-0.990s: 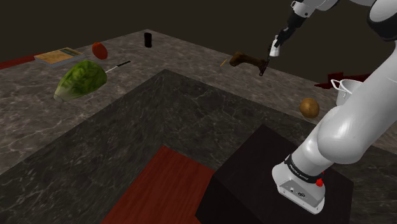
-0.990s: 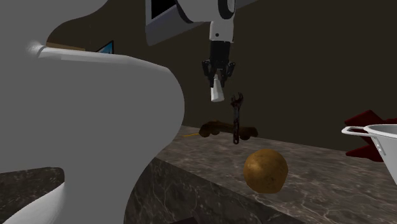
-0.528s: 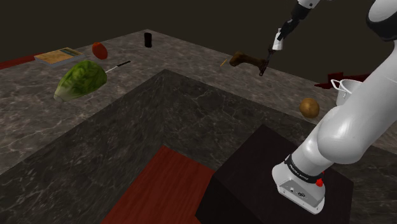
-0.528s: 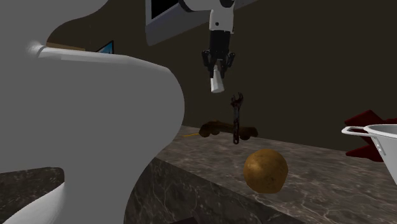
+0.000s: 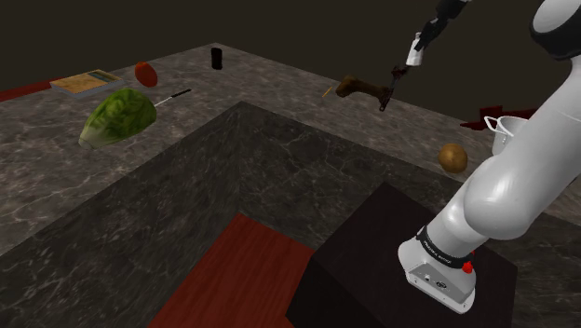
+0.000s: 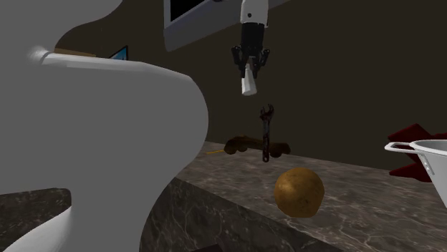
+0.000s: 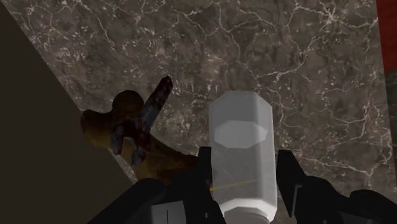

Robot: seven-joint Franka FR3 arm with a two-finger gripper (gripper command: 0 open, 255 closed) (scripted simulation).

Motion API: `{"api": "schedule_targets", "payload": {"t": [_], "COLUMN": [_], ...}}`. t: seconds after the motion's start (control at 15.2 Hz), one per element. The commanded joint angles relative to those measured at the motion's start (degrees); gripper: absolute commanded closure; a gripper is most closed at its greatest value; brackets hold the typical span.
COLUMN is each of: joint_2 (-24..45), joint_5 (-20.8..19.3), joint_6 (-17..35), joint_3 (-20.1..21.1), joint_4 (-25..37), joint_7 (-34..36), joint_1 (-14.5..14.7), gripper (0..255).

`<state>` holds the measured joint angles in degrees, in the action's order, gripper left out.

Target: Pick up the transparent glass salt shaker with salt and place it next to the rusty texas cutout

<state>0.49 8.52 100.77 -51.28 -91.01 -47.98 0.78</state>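
Note:
My gripper (image 5: 422, 43) hangs high over the far marble counter (image 5: 279, 84), shut on a pale, clear-sided salt shaker (image 5: 415, 53). In the second exterior view the shaker (image 6: 248, 84) dangles from the gripper (image 6: 250, 66), well above a thin rusty wrench (image 6: 266, 133) standing upright. The wrench (image 5: 387, 91) leans by a brown lump (image 5: 358, 87). Looking along the hand, the black fingers (image 7: 204, 167) clasp the shaker (image 7: 244, 149); my gripper (image 7: 245, 163) is above the counter, with the rusty wrench (image 7: 150, 118) and brown lump (image 7: 107, 122) off to one side near the counter's edge.
A round brown potato-like ball (image 5: 452, 157) and a metal pot (image 5: 507, 130) lie toward the shoulder view's right. A lettuce (image 5: 116, 116), a red fruit (image 5: 143, 72), a dark cylinder (image 5: 216, 58) and a flat tray (image 5: 86, 82) sit at the left. The stand (image 5: 391, 270) is near.
The gripper has risen with the shaker held in it and drifted slightly toward the shoulder view's right. The wrench and other things have not moved.

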Motion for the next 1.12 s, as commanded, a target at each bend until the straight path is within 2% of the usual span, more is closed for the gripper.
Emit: {"api": "schedule_targets", "payload": {"t": [0.0,0.33,0.66,0.86,1.06], "joint_2": [-0.82,-0.53,2.81,6.46,10.92], "joint_5": [-0.35,0.93,4.91,8.81,13.34], "joint_6": [-0.32,-1.69,-4.01,-6.07,-8.70], "joint_3": [-0.93,-4.53,-8.72,-10.87,-11.76], "joint_4": [-0.48,-0.01,2.46,4.99,8.39], "joint_7": [-1.90,-8.87,-17.46,-23.35,-29.28], "joint_1": [-0.94,-4.33,-8.96,-13.17,-19.20], "gripper": [255,255,255,255,255]}}
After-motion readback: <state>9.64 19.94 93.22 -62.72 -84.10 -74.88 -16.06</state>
